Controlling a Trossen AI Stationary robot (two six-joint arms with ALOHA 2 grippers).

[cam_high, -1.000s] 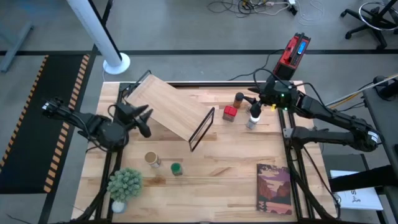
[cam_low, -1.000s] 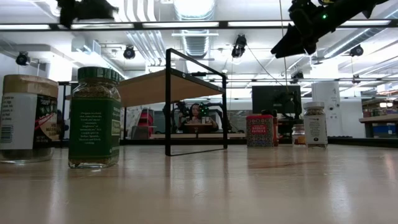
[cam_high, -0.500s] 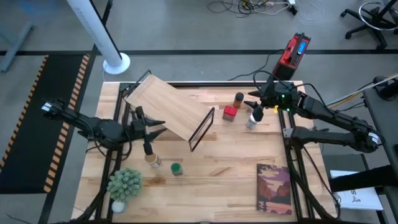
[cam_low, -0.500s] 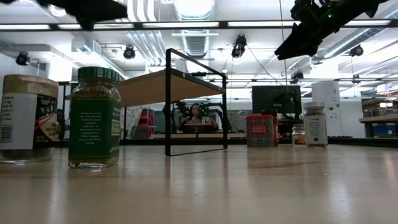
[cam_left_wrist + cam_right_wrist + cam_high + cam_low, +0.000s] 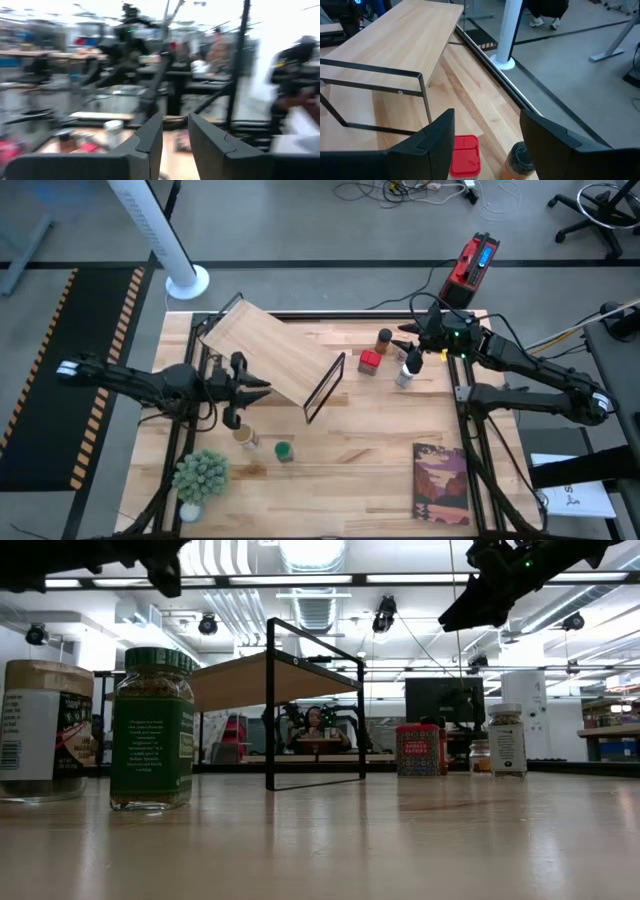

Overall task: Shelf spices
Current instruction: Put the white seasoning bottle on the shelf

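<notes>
The slanted wooden shelf (image 5: 268, 350) stands on the table with its black frame (image 5: 325, 387) at the right end. The tan-topped jar (image 5: 244, 436) and green-lidded jar (image 5: 284, 451) stand near the left, in front of the shelf. The red tin (image 5: 370, 361), dark-lidded brown jar (image 5: 384, 339) and white-lidded jar (image 5: 405, 374) stand at the far right. My left gripper (image 5: 258, 388) hovers nearly shut by the shelf's near edge, just beyond the tan-topped jar. My right gripper (image 5: 408, 341) hangs half open above the table, between the brown jar and the white-lidded jar (image 5: 507, 740).
A green potted plant (image 5: 200, 476) stands at the near left corner and a book (image 5: 440, 481) lies at the near right. A small jar (image 5: 480, 755) stands by the white-lidded one. Bare tabletop (image 5: 350, 440) lies between the green-lidded jar and the book.
My left arm has stretched out toward the table's right, carrying its gripper a short way along the shelf's near edge, close above the tan-topped jar. The right gripper and all the jars have stayed in place.
</notes>
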